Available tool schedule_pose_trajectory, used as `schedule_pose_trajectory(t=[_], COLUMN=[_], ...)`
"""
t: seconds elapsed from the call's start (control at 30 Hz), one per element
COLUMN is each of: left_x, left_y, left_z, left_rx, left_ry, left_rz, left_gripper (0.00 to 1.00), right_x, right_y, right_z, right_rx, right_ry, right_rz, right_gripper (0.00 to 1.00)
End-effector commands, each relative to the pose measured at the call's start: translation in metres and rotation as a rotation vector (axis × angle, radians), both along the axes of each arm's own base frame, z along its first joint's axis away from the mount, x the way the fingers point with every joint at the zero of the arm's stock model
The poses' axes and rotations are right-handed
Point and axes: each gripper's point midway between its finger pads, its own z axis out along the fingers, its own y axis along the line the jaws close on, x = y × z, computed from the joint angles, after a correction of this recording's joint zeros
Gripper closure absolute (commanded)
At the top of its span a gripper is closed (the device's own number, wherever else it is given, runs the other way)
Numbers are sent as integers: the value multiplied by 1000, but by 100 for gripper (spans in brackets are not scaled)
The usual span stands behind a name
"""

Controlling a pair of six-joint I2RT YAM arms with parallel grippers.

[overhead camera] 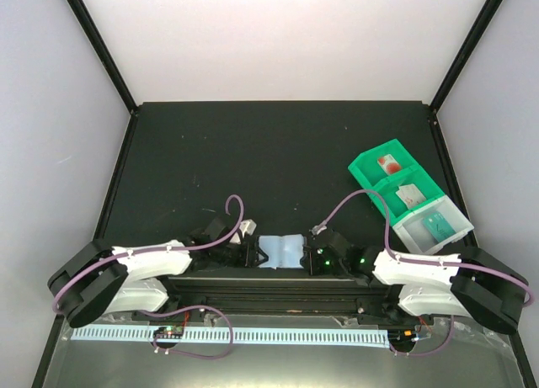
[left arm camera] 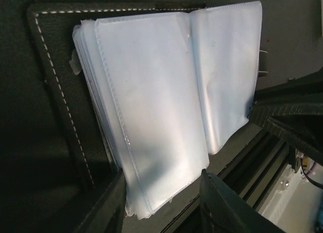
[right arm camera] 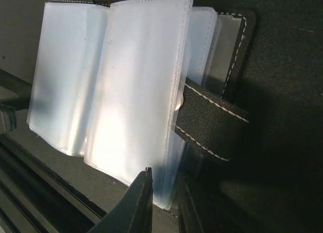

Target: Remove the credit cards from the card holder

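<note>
The black card holder (overhead camera: 282, 253) lies open at the near middle of the table, its pale clear sleeves fanned out (left arm camera: 151, 106) (right arm camera: 136, 91). My left gripper (overhead camera: 253, 253) (left arm camera: 162, 192) is open, its fingers standing either side of the left sleeve stack's near corner without pressing it. My right gripper (overhead camera: 313, 257) (right arm camera: 164, 185) is closing on the near corner of the right-hand sleeves, beside the snap tab (right arm camera: 212, 124). Three credit cards lie in the tray: a red-marked one (overhead camera: 389, 162), a pale one (overhead camera: 410, 194) and a teal one (overhead camera: 437, 225).
A green compartment tray (overhead camera: 364, 171) stands at the right, angled toward the right wall, its nearest compartment pale. A black rail (overhead camera: 278, 291) and a white slotted strip (overhead camera: 253, 333) run across the near edge. Black frame posts rise at the back corners.
</note>
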Motion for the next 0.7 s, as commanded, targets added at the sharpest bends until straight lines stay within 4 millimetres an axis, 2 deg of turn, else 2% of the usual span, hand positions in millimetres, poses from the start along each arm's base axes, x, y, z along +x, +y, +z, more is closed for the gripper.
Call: schedule_pose_trajectory(t=[0.0,0.17,0.3,0.53,0.67], left_x=[5,4,6,8,12], left_y=[-13,-23,-28,-33,-36], left_z=[16,35,46,53,50], left_rx=[-52,-136,-176,-219,-230], left_ry=[-16,-15,-30,-30,-18], left_rz=[-27,-41,-43,-37,-16], left_gripper=[61,72,76,74,80], right_x=[-7,-9,-8,-8,-8], right_y=[-10,-7,-5,-3,-3], right_z=[-19,-20,-19,-17,-17], right_rx=[-38,-30,-26,-3,10], right_ry=[15,16,6,-5,-10], right_rz=[-12,0,3,8,1], right_gripper=[83,87,88,88,89])
